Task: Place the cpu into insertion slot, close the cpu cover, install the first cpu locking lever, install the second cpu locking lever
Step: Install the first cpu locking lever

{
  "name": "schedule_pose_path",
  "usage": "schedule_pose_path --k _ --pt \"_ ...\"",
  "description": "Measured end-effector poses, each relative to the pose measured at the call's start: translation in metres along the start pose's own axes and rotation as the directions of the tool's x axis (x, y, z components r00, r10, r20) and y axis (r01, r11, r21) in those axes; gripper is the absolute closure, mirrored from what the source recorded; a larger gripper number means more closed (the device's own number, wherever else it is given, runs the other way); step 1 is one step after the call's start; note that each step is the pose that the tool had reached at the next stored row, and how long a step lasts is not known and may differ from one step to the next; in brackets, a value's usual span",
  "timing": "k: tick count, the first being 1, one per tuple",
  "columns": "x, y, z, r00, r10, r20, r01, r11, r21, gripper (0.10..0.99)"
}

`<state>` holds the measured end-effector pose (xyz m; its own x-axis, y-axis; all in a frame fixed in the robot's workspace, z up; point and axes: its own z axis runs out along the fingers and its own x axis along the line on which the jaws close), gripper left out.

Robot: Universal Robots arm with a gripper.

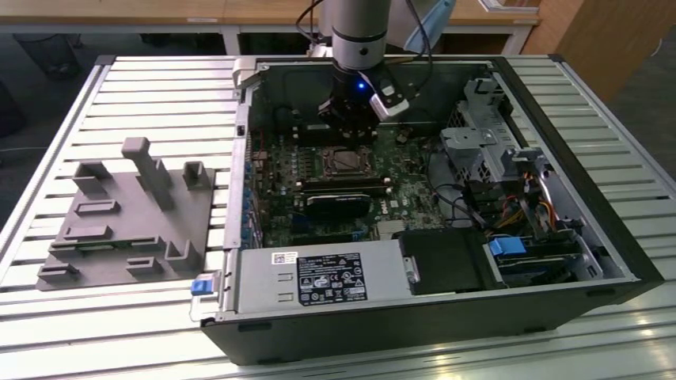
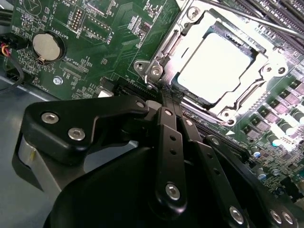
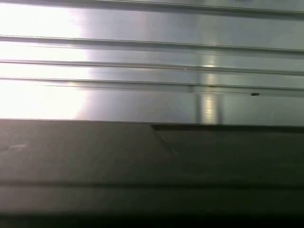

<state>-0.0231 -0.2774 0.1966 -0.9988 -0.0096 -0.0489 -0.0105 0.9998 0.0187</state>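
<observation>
Cpu (image 2: 216,66) seated in insertion slot (image 2: 186,93), cpu cover (image 2: 161,50) closed; claw (image 2: 167,100) pinched together, empty, at cover's edge.

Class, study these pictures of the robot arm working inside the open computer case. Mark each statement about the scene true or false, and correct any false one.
1. The cpu sits in the socket. True.
2. The cpu cover is down around the cpu. True.
3. The gripper holds the cpu. False: its fingers are together at the cover's edge, holding nothing.
4. The grey fixture lies inside the computer case. False: it lies outside, on the slatted table.
</observation>
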Motion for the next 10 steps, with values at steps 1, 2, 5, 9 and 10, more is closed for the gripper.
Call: schedule_pose_path --k 1,2,5,9,10 --pt "0.0000 0.0000 -0.0001 1.0000 0.000 0.0001 0.000 1.0000 -0.001 0.980" --pt "0.0000 0.0001 -0.0001 1.0000 0.000 0.0002 0.000 1.0000 -0.001 0.980" --pt "-0.0001 0.0000 -0.0003 1.0000 0.000 -0.0001 0.000 1.0000 -0.001 0.980" --pt "-0.0003 0.0000 -0.0008 1.0000 0.000 0.0000 0.000 1.0000 -0.001 0.980" --pt "-0.0003 0.0000 -0.0008 1.0000 0.000 0.0000 0.000 1.0000 -0.001 0.980"
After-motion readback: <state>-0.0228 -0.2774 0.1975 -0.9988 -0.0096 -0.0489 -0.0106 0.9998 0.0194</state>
